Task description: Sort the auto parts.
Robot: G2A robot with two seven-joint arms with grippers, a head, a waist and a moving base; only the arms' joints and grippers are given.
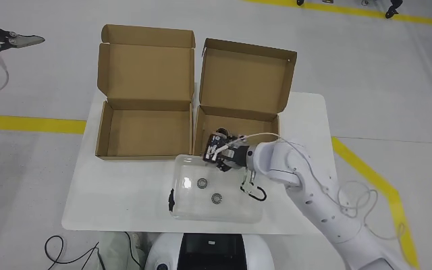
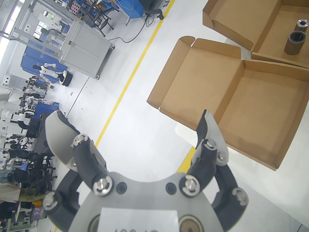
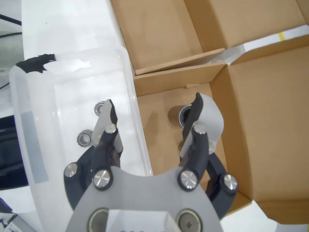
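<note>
the right end effector (image 3: 154, 100) is hovering spread and empty over the bin (image 3: 130, 73) rim and the right box (image 3: 157, 126), mid-counter (image 1: 307, 121). two bearings (image 3: 84, 137) are lying in the bin by the near edge. the next grasp is probably calling for dropping squarely over one bearing while clearing the bin wall. the left end effector (image 2: 132, 121), also spread, is hanging beyond the left edge. a sleeve (image 3: 174, 117) is standing in the right box.

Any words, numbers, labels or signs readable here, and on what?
Nothing reads in full.
White label behind the left gripper: character tops only, cut off by the picture's edge.
Second white label behind the right gripper: likewise cut off.
Blue cabinet in the room behind: a mark too small to read.
Cardboard boxes, clear bin: no print seen.
</note>
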